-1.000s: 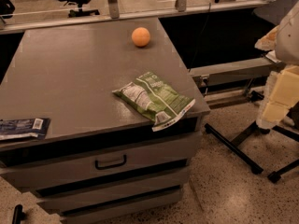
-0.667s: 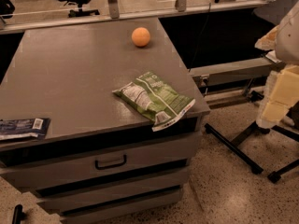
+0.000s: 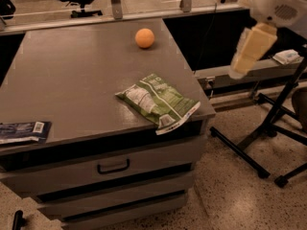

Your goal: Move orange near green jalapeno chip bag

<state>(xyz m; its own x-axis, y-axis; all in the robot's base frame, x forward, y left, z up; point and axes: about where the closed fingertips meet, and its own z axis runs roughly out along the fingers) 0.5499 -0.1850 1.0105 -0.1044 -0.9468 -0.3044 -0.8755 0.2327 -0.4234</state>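
Here, in the camera view, the orange (image 3: 145, 38) sits alone toward the far edge of the table (image 3: 72, 80). It is well apart from the green jalapeno chip bag (image 3: 158, 102), which lies crinkled at the near right corner with its white sealed edge hanging just over the table's rim. The end effector (image 3: 240, 68) hangs off to the right of the table, beyond its edge, touching nothing; it is wide open. A dark-blue packet (image 3: 21, 131) lies at the near left edge, out of the way. By my reading the task stands at the approach, with nothing grasped. The next move calls for swinging the arm leftward over the table's far side and coming down squarely on the orange. It must not be nudged, since a round fruit would likely roll.
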